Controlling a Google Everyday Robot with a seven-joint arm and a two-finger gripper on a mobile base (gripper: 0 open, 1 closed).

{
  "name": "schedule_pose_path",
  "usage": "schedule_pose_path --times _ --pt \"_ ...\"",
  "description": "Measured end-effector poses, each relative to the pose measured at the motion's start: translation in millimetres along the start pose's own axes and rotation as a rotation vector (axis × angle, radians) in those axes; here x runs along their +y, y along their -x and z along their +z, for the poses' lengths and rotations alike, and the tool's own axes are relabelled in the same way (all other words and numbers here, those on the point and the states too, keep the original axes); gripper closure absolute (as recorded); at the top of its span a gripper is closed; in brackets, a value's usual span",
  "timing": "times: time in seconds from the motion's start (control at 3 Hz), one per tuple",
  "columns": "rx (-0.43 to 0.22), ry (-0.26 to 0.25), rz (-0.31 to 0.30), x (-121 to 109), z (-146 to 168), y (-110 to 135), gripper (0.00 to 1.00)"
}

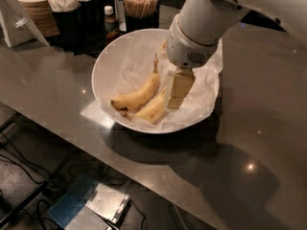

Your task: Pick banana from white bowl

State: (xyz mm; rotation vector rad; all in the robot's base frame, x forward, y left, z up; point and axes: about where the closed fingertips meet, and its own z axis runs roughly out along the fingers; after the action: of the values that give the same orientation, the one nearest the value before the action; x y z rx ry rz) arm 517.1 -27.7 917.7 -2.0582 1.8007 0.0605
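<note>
White and glossy, one white bowl [99, 80] sat on the grey counter [249, 143], paper-lined and holding two bananas. The banana [152, 110], the straighter one, lay toward the bowl's 6 o'clock, with the one claw [176, 97] just beside it at 2 o'clock. The curved banana [139, 96] flanked it at 10. Whether the claw was apart or together could not be told. One bottle [110, 17] and one bunch of stirrers [140, 1] stood beyond the bowl's 12 o'clock.

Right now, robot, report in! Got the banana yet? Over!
Gripper low inside white bowl, at the straighter banana. It lies on the paper, not lifted. Curved banana close alongside.
</note>
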Motion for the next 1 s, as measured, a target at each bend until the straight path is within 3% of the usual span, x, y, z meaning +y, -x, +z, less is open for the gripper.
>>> schedule_pose_path --times 0.33,0.67,1.0 --pt "-0.027 -0.005 0.022 -0.7 8.5 -2.2 0.34" --pt "-0.099 -0.002 0.039 2.7 19.1 6.5 0.3" --pt "-0.105 -0.004 0.041 2.6 18.7 8.1 0.17"
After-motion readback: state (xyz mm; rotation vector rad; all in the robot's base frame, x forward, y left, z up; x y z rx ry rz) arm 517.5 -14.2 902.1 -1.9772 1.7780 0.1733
